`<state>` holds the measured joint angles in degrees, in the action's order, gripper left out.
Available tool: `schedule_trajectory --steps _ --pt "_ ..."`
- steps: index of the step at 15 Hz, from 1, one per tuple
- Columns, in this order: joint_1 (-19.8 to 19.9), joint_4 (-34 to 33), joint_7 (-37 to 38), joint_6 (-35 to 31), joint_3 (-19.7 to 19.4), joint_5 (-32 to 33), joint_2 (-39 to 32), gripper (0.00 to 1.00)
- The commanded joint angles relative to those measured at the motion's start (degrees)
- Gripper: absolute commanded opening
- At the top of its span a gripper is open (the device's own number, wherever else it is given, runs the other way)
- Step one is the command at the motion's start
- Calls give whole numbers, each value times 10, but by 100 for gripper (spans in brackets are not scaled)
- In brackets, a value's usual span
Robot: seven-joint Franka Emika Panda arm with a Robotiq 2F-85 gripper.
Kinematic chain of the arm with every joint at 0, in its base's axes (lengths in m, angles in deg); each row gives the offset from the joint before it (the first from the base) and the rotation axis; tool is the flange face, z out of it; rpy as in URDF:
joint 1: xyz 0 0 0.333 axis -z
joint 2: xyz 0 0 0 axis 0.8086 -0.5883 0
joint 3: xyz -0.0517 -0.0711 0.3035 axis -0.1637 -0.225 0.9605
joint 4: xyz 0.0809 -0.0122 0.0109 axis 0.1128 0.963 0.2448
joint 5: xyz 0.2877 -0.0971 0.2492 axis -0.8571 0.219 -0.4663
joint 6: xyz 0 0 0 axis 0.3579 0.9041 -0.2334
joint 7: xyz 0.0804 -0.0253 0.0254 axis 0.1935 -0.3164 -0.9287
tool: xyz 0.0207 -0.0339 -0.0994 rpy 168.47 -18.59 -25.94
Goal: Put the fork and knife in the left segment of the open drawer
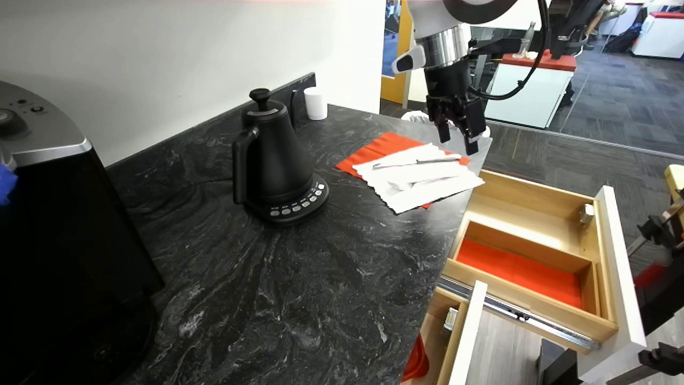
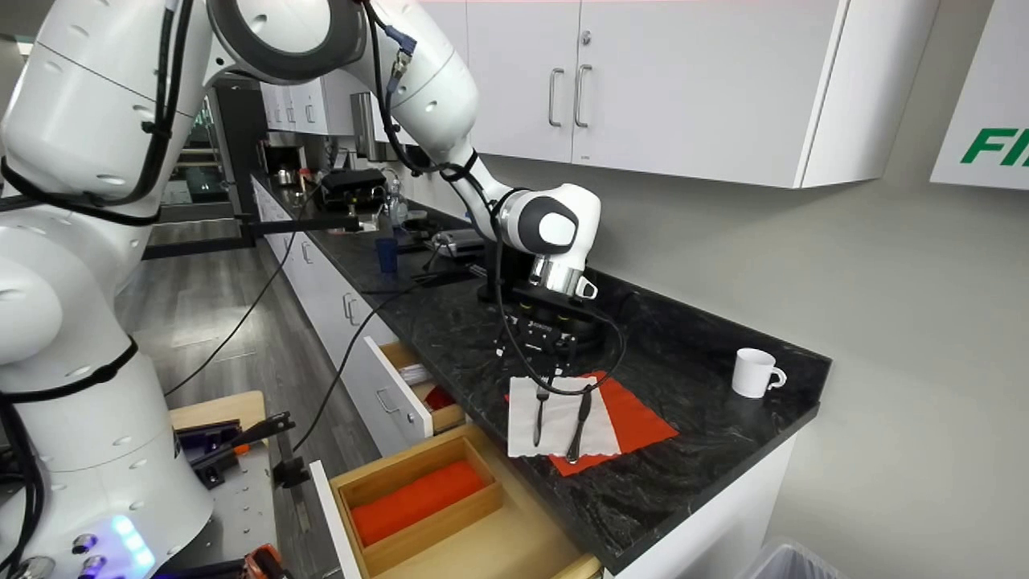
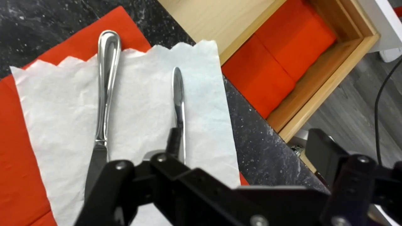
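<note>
A silver knife (image 3: 105,81) and a silver fork (image 3: 178,89) lie side by side on a white napkin over a red-orange one. They also show in an exterior view, fork (image 2: 539,418) on the drawer side, knife (image 2: 580,422) on the wall side. My gripper (image 3: 249,147) is open and empty, above the napkins near the counter edge. One finger hides part of the fork in the wrist view. The gripper shows in both exterior views (image 1: 458,141) (image 2: 547,358). The open drawer (image 1: 620,256) is below the counter edge; its left segment (image 2: 418,503) has a bare red-orange liner (image 3: 273,62).
A black kettle (image 1: 275,155) stands on the dark counter (image 1: 320,278) near the wall. A white mug (image 2: 753,373) stands by the backsplash. A second drawer (image 2: 394,394) is partly open beside the open drawer. A black cable hangs from the arm across the napkins in an exterior view.
</note>
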<state>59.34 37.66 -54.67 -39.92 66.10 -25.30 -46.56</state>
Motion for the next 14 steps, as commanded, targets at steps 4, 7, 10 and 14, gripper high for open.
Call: schedule_trajectory --steps 4,7,10,14 --pt "-1 -2 0 1 -1 -1 0 100" --pt "-1 -2 0 1 -1 -1 0 100" --pt "4 -4 -21 -11 4 -4 -7 100" --pt "8 1 -78 -77 9 2 -37 100"
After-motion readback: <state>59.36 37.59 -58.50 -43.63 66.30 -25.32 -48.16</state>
